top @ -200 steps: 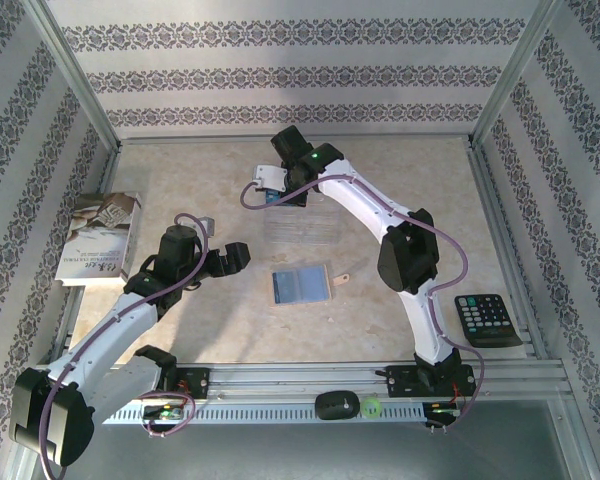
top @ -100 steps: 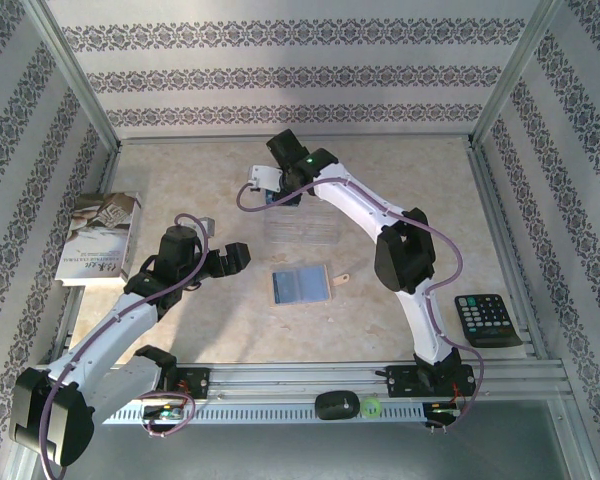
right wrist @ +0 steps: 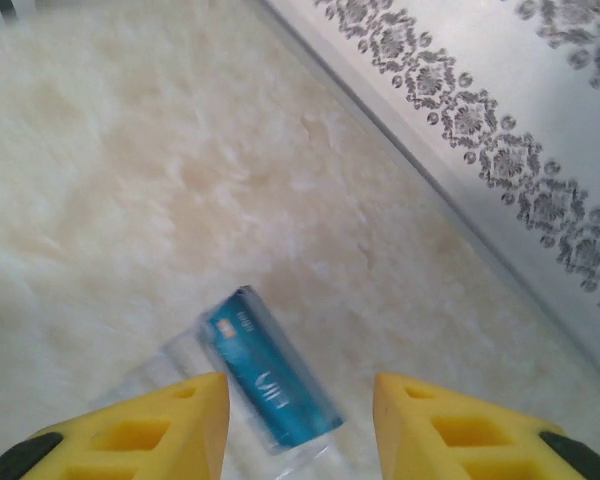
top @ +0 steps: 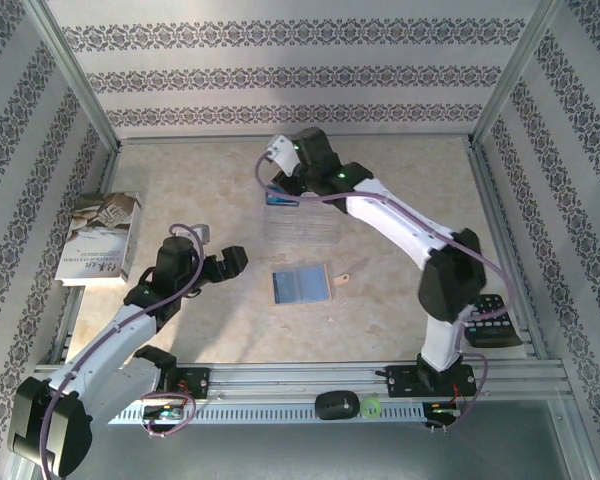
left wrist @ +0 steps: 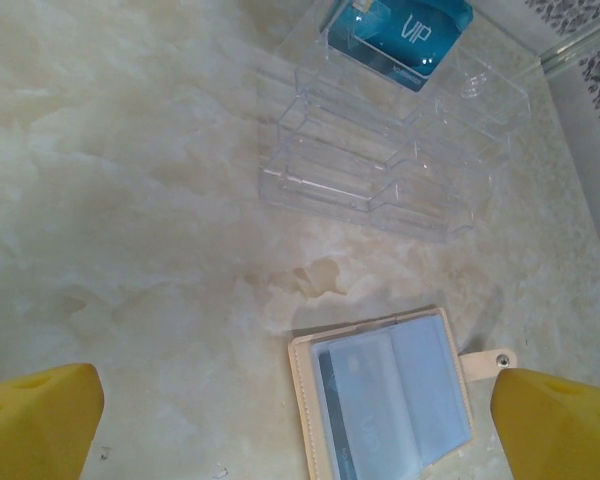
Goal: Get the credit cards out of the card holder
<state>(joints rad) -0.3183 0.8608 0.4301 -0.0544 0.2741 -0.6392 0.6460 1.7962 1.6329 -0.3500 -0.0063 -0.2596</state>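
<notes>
- While its yellow fingers [right wrist: 160,430] stand partly apart with nothing between them, the right gripper [right wrist: 300,430] hangs above the blue card [right wrist: 270,385].
- That card lies in the far slot of the clear tray [left wrist: 380,170].
- The left gripper [left wrist: 300,420] is spread wide and empty, low over the table [top: 180,190], left of the wallet [left wrist: 390,400].
- The wallet lies open and flat just near of the tray, its tab strap to the right.
- A book [top: 100,238] sits at the left edge and a calculator [top: 495,325] at the right.
</notes>
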